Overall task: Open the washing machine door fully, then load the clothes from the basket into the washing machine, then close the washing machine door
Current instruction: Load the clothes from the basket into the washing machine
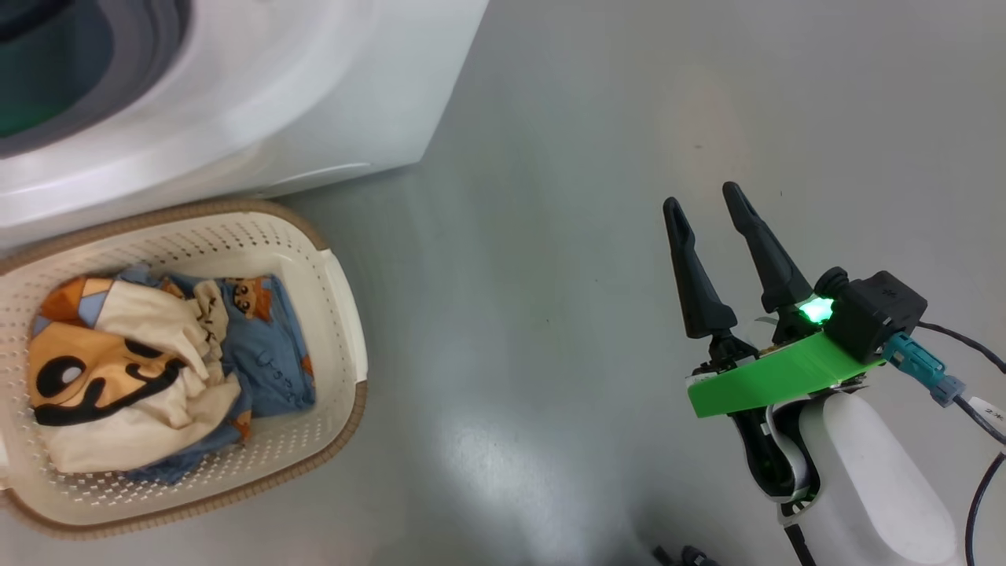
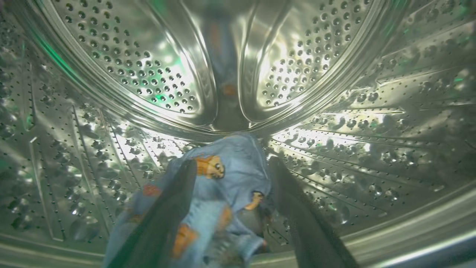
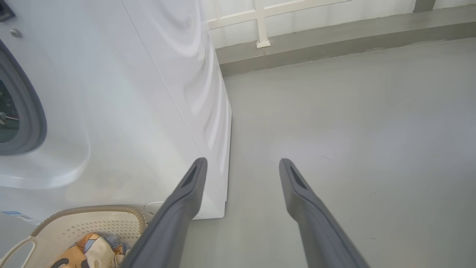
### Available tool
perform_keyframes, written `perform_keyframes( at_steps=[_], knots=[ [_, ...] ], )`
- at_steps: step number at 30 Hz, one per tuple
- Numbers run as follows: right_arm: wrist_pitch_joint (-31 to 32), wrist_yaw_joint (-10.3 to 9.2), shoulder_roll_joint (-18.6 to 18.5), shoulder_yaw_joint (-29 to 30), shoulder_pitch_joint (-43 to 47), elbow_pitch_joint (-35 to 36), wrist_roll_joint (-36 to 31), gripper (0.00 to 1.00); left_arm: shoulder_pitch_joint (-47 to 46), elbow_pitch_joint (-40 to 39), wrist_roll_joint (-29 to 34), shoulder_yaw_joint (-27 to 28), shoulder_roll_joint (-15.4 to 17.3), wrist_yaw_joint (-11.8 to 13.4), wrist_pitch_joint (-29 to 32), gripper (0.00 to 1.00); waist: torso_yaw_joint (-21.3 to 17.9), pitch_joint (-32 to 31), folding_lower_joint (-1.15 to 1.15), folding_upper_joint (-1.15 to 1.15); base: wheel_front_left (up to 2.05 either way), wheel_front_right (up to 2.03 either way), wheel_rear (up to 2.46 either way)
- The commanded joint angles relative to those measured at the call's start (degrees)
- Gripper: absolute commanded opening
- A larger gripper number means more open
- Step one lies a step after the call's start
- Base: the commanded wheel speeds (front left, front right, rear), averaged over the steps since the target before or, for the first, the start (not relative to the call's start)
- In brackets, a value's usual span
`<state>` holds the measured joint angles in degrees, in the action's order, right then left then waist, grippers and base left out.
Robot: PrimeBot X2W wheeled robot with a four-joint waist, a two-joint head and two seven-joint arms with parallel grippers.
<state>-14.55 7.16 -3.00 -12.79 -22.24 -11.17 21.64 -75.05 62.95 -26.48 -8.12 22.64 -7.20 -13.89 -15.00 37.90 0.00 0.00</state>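
Observation:
My left gripper is inside the steel drum of the washing machine, its fingers spread open. A light blue garment with orange figures hangs loose between and below them, over the drum floor. The cream basket stands on the floor right in front of the machine. It holds a cream garment with orange and black print on top of a blue one. My right gripper hovers open and empty over the floor, well right of the basket. The washing machine door is out of view.
Grey floor stretches between the basket and my right arm. The machine's white side and a low wall ledge are ahead in the right wrist view, and the basket's rim is at the lower left there.

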Motion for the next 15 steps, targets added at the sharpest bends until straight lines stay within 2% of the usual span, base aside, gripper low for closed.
perform_keyframes(
  at_steps=[1,7,15],
  knots=[
    [-0.45,0.33,0.12,-1.23,0.38,0.84,0.45,1.0,-0.67,-0.6,0.17,0.06,2.28,-0.18,-0.28,1.0,0.58,-1.11,0.0,0.0,0.0,0.0,0.0],
    [-0.45,0.33,0.12,-1.48,0.18,-0.35,0.89,1.0,2.21,0.36,-1.79,-2.2,1.01,-0.26,-0.85,1.0,1.45,-3.96,0.0,0.0,0.0,0.0,0.0],
    [-0.45,0.33,0.12,-1.06,0.04,-1.59,0.95,1.0,10.38,-6.03,-4.52,-4.27,1.62,-0.28,-1.08,1.0,2.62,-8.98,0.0,0.0,0.0,0.0,0.0]
  ],
)
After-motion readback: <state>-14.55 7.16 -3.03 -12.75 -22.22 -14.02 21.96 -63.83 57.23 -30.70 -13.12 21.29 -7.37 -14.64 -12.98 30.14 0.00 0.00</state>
